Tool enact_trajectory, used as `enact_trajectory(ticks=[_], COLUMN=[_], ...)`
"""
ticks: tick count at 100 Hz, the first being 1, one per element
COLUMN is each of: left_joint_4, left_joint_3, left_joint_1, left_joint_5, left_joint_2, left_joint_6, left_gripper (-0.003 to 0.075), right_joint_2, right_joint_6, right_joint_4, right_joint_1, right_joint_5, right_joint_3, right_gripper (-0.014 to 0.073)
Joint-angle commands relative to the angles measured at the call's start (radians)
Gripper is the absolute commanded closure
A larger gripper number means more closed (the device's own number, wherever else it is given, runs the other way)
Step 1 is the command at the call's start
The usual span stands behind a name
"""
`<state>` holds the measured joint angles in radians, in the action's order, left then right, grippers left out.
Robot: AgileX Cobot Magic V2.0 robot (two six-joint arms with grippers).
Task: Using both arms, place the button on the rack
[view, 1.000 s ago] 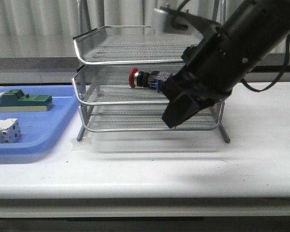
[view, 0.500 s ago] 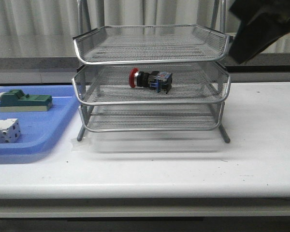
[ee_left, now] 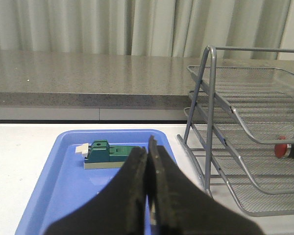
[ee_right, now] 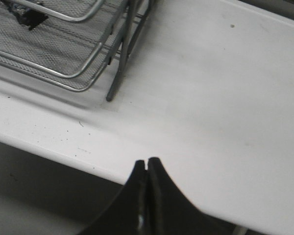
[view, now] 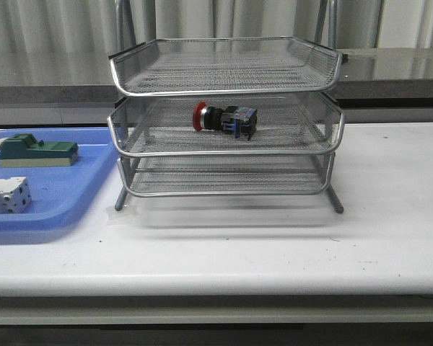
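Note:
The button (view: 224, 120), red head pointing left with black body and blue rear, lies on its side on the middle tier of the silver wire rack (view: 226, 72). Its red head (ee_left: 281, 148) also peeks into the left wrist view, inside the rack (ee_left: 245, 122). Neither arm shows in the front view. My left gripper (ee_left: 148, 148) is shut and empty, hovering over the blue tray. My right gripper (ee_right: 146, 163) is shut and empty above the table's front edge, well off from the rack (ee_right: 63, 54), where the button (ee_right: 27, 18) shows only as a dark shape.
A blue plastic tray (view: 65, 194) lies left of the rack, holding a green block (view: 36, 151) and a white-grey block (view: 6, 195). The green block (ee_left: 105, 153) sits just beyond my left fingers. The white table (view: 390, 216) runs to the rack's right.
The right arm, close to the button at the middle tier a second ago, has pulled up and right out of the front view. The button stays on the tier.

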<state>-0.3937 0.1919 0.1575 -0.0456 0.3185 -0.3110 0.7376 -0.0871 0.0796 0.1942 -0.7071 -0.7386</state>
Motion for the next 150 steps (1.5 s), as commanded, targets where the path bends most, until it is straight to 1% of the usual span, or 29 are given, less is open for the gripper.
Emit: enact_trajectory(ticks=[1, 21, 31, 45, 125, 137, 150], left_joint_4=[-0.006, -0.006, -0.006, -0.006, -0.006, -0.006, -0.006], left_joint_3=[0.026, 0.026, 0.026, 0.026, 0.026, 0.026, 0.026], left_joint_1=[-0.001, -0.001, -0.001, -0.001, -0.001, -0.001, -0.001], left_joint_5=[-0.08, -0.08, -0.08, -0.08, -0.08, -0.08, -0.08], left_joint_2=[0.005, 0.005, 0.005, 0.005, 0.005, 0.005, 0.005], left_joint_6=[0.007, 0.007, 0.007, 0.007, 0.007, 0.007, 0.007], left_gripper=[0.074, 0.074, 0.074, 0.074, 0.074, 0.074, 0.074], right_joint_2=[-0.092, -0.306, -0.4, -0.475, -0.485, -0.491, -0.535], right_joint_6=[0.031, 0.114, 0.129, 0.13, 0.13, 0.131, 0.131], right_joint_4=[0.016, 0.015, 0.014, 0.013, 0.011, 0.006, -0.009], right_joint_1=[-0.026, -0.038, -0.038, -0.038, -0.038, -0.04, -0.04], right_joint_5=[0.043, 0.04, 0.035, 0.01, 0.011, 0.084, 0.237], right_joint_3=[0.017, 0.125, 0.165, 0.175, 0.18, 0.223, 0.312], right_gripper=[0.0654, 0.0654, 0.0654, 0.0654, 0.0654, 0.0654, 0.0654])
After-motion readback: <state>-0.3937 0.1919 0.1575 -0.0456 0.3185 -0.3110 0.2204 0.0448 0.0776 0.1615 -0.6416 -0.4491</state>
